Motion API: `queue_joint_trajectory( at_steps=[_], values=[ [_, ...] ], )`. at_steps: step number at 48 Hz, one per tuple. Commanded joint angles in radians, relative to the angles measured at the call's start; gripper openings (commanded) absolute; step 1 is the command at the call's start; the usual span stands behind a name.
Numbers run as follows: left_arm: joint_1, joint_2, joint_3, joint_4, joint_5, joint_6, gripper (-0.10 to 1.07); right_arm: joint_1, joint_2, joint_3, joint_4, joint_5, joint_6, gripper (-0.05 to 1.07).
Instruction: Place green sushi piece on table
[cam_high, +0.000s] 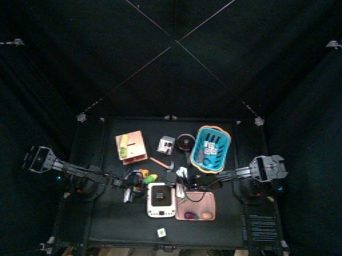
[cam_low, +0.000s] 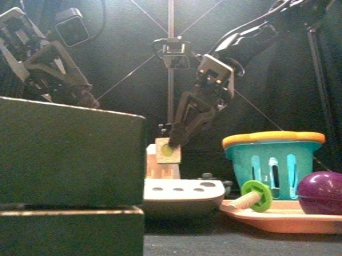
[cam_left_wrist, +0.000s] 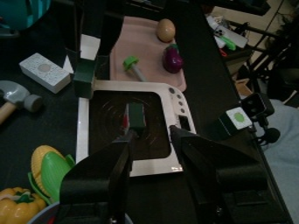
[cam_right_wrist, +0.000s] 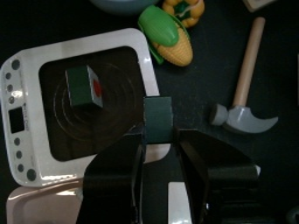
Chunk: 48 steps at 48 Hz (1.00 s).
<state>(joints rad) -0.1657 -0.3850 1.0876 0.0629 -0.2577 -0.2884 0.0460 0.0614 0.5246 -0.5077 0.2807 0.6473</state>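
Note:
My right gripper (cam_right_wrist: 160, 131) is shut on a dark green sushi piece (cam_right_wrist: 160, 112) and holds it just above the edge of the white scale (cam_right_wrist: 35, 70). In the front view this piece (cam_low: 168, 152) hangs in the right gripper (cam_low: 174, 140), clear of the scale (cam_low: 181, 195). A second green sushi piece (cam_right_wrist: 84, 86) with a red centre lies on the scale's black plate. My left gripper (cam_left_wrist: 149, 140) hovers open over the scale's near side, with that second piece (cam_left_wrist: 135, 118) just beyond its jaws. The black table (cam_high: 120, 215) lies all around.
Right of the scale, a pink tray (cam_left_wrist: 146, 39) holds an eggplant (cam_left_wrist: 173, 59) and other toy food. A teal basket (cam_high: 211, 147) stands behind, and a hammer (cam_right_wrist: 243, 92), corn (cam_right_wrist: 167, 33) and a white box (cam_left_wrist: 45, 72) lie nearby. A dark green block (cam_low: 67, 150) stands at the front edge.

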Motion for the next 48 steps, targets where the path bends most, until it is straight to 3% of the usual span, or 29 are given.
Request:
queue_joint_trajectory(
  at_steps=[1,14,27,48],
  values=[
    [0.000,0.000,-0.023,0.000,-0.003,0.002,0.78,-0.005,-0.083,0.020,0.020,-0.003,0.002,0.57],
    [0.006,0.000,-0.020,-0.006,0.002,0.000,0.78,-0.005,-0.181,0.143,0.104,-0.054,0.002,0.57],
    [0.006,0.008,-0.020,-0.020,0.003,0.000,0.78,-0.006,-0.207,0.235,0.144,-0.089,0.002,0.57],
    [0.008,0.046,-0.034,-0.020,0.003,0.002,0.78,-0.041,-0.140,0.222,0.150,-0.107,-0.002,0.59]
  ],
)
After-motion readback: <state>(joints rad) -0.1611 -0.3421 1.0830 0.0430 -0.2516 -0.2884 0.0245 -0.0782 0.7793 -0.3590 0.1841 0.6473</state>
